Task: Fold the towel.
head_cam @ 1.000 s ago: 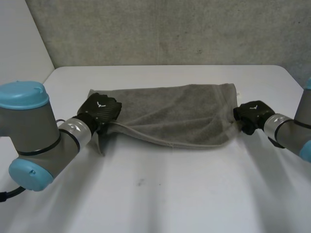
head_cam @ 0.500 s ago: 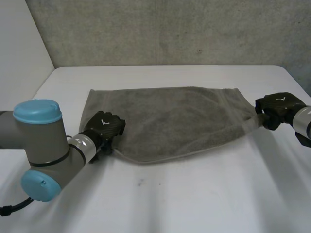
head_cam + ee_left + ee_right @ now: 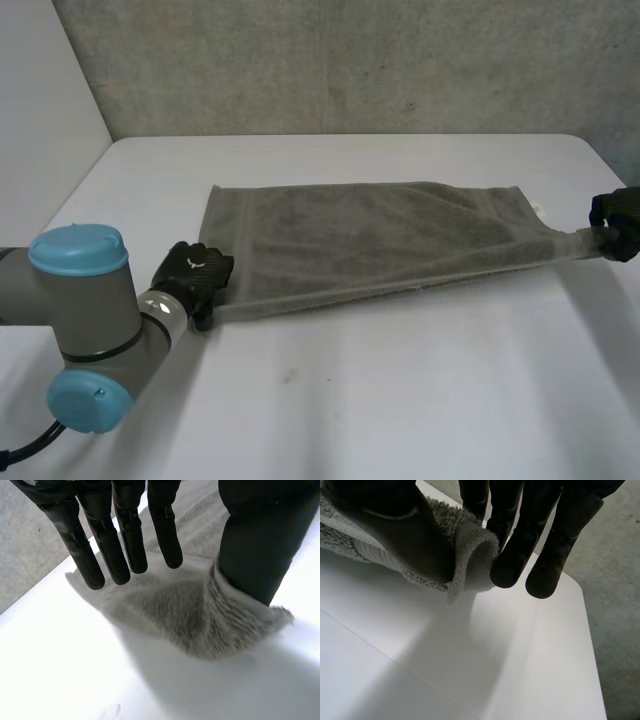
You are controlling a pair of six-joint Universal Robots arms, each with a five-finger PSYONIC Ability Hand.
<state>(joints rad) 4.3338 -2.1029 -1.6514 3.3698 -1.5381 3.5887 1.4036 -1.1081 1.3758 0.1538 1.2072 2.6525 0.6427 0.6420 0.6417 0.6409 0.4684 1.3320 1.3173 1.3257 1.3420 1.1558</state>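
Note:
The grey towel (image 3: 370, 240) lies spread across the middle of the white table (image 3: 400, 400), its near edge drawn tight between my two hands. My left hand (image 3: 192, 275) sits at the towel's near left corner. In the left wrist view its fingers (image 3: 125, 540) are straight and stand apart from the thumb, which rests against the bunched corner (image 3: 200, 615) lying on the table. My right hand (image 3: 618, 210) is at the table's right side, lifting the near right corner. There the thumb (image 3: 395, 525) and fingers pinch the rolled towel edge (image 3: 470, 555).
A grey wall (image 3: 330, 60) stands behind the table's far edge. Bare white tabletop stretches in front of the towel. My right hand hangs close to the table's right edge (image 3: 610, 165).
My right hand has pulled its corner far to the right, stretching the towel flat. My left hand has moved nearer and leftward, and its fingers have straightened.

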